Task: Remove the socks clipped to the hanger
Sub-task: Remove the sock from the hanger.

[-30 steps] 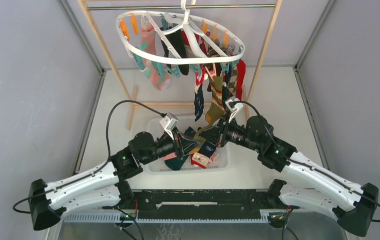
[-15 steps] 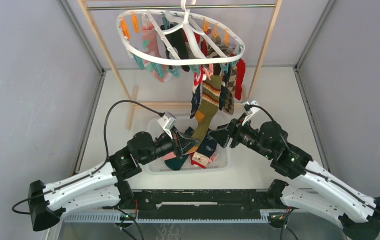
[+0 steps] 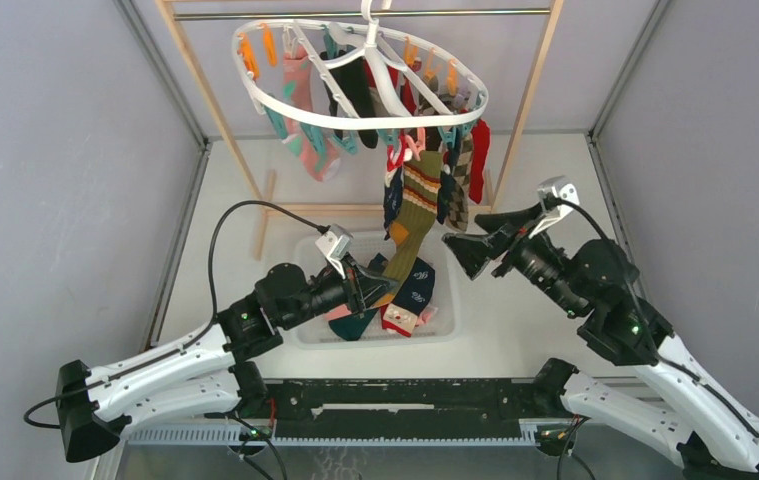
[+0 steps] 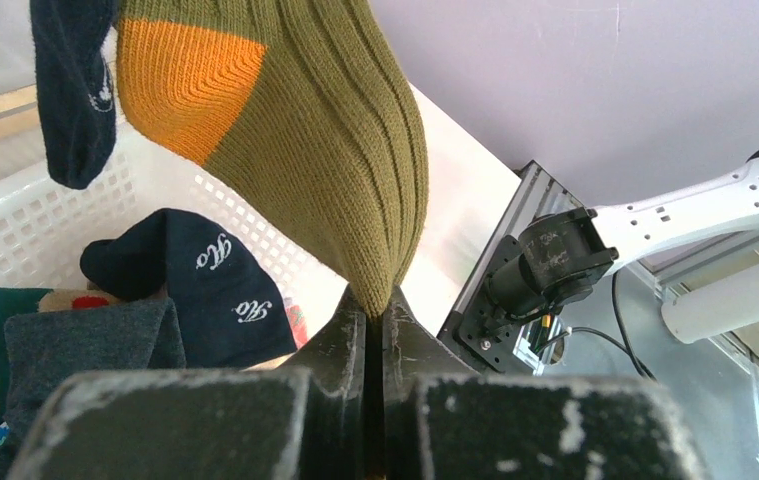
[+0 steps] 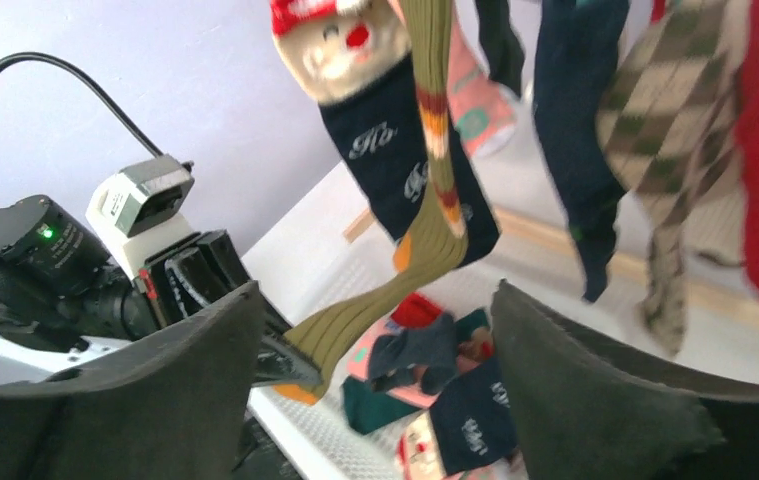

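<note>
My left fingers (image 4: 375, 315) are pinched shut on the toe of the olive sock (image 4: 325, 150), which has an orange patch. It hangs above them, clipped to the white hanger (image 3: 355, 118). Next, I think I must pull down till it comes off. My right fingers (image 3: 473, 236) are wide open and hold nothing.

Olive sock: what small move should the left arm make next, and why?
Probably pull the left gripper down toward the white basket: it is shut on the olive sock at its toe, and the sock's top hangs clipped to the hanger.
</note>
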Controlling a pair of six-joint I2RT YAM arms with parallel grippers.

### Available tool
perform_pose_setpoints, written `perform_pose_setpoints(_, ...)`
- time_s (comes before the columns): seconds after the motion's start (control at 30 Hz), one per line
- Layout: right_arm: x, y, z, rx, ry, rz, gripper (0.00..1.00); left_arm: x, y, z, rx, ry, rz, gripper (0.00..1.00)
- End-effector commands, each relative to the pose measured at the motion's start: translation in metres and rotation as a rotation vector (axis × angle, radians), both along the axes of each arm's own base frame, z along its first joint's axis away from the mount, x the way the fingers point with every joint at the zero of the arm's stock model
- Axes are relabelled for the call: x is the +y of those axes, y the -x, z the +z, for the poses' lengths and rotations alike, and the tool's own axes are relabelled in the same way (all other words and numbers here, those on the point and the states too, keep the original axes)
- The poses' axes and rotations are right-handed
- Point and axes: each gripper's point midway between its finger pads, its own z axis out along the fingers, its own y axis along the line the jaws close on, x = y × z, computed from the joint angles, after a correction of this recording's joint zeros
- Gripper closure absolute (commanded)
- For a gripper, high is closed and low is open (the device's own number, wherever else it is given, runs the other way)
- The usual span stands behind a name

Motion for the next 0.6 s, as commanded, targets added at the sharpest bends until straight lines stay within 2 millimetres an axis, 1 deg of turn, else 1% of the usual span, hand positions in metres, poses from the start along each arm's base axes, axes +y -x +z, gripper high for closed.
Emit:
perform_pose_setpoints(0.0,-0.011,-0.006,0.037,-0.117,0.005,-0.042,0.02,-0.001,0.0,0.044,-0.07,0.078,-0.002,1.0)
perform_pose_setpoints(0.13,-0.011,-0.011,0.055,-0.187,0.009,-0.047,0.0,0.0,0.0,0.044,-0.071,0.077,-0.002,0.99)
perform_pose_setpoints(0.4,-0.003,-0.024,0.081,-0.322,0.006,-0.048,0.01,0.0,0.0,0.043,-0.068,0.074,-0.002,0.99)
perform_pose_setpoints(0.47,-0.002,-0.028,0.087,-0.348,-0.001,-0.055,0.02,0.0,0.001,0.043,-0.068,0.074,-0.004,0.99)
perform_pose_setpoints(0.57,0.002,-0.036,0.093,-0.375,-0.005,-0.056,0.08,0.001,0.001,0.044,-0.067,0.074,-0.004,0.99)
